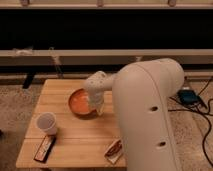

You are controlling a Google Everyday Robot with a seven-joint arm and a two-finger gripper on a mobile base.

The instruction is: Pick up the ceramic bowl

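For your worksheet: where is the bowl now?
The bowl sits in the middle of the table, beyond the cup; the gripper is at its picture-right rim.

One camera is looking down at a slant from above and just behind the arm [150, 110], facing forward across the bench [75, 137] toward a dark wall beyond. It is sitting so near the arm that the white shell is filling the right foreground and covering the bench's right end. The rest of the bench is lying at middle distance. The pincer [96, 106] is showing near mid-frame, at the right rim of the bowl [79, 102].
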